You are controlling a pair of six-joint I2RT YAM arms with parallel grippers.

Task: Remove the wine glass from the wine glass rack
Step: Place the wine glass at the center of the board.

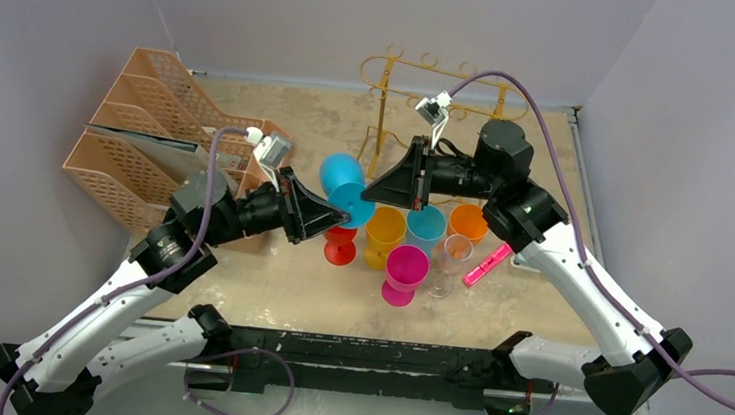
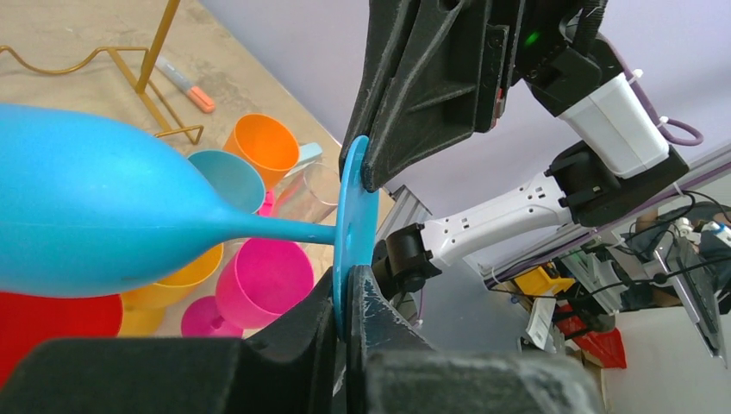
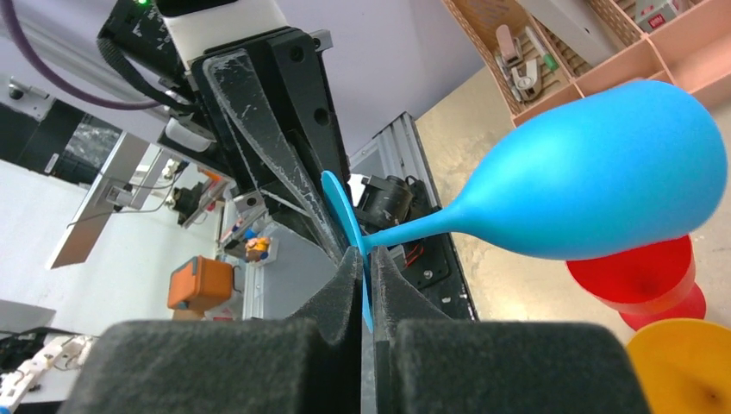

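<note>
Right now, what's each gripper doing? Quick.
Left gripper: shut on the foot of the blue glass.
Right gripper: shut on the same foot, opposite edge.

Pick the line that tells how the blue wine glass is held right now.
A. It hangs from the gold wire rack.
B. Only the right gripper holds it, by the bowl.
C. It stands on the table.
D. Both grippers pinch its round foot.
D: the blue wine glass lies sideways in the air, and the left gripper and right gripper each clamp the edge of its foot.
</note>
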